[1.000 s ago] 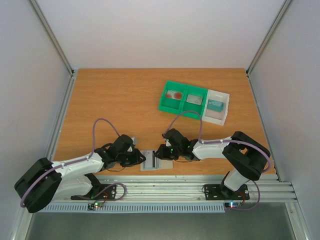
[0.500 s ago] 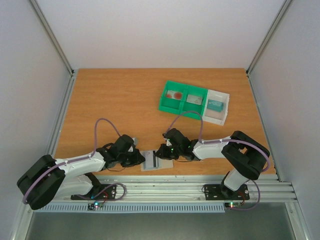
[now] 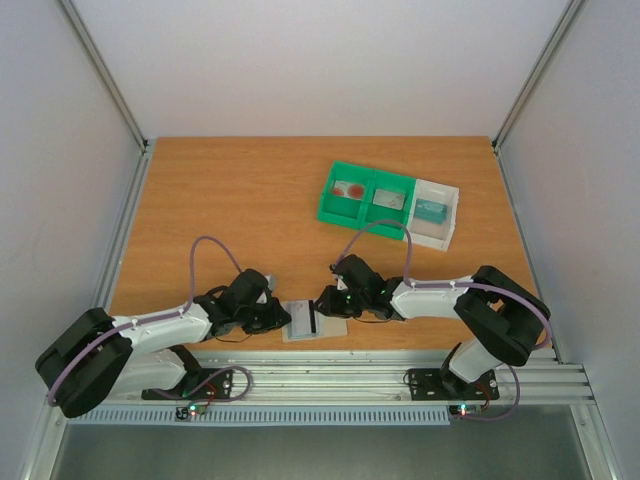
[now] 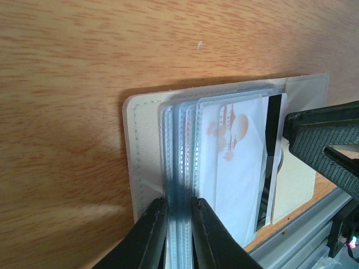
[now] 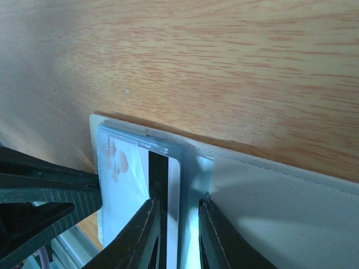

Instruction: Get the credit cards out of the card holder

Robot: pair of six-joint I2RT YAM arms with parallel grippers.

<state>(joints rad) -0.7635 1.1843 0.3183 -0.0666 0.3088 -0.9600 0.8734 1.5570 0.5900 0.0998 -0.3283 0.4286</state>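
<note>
At the bench's (image 3: 250,200) front edge, my left fingers (image 4: 195,210) clamped the card holder (image 3: 312,322); right fingers (image 5: 154,213), barely parted, flanked a striped card (image 5: 160,174), grip unclear.

walls (image 3: 320,60): white | table (image 3: 230,200): orange wood | front rail (image 3: 330,378): aluminium

left tool (image 4: 178,204) pinched, right tool (image 5: 178,204) slightly parted

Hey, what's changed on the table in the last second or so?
The right gripper and its arm drew back slightly to the right. The striped card edged right with it, a little further out of the card holder. The left gripper stayed clamped on the holder's sleeves. The green bin and white tray did not move.
</note>
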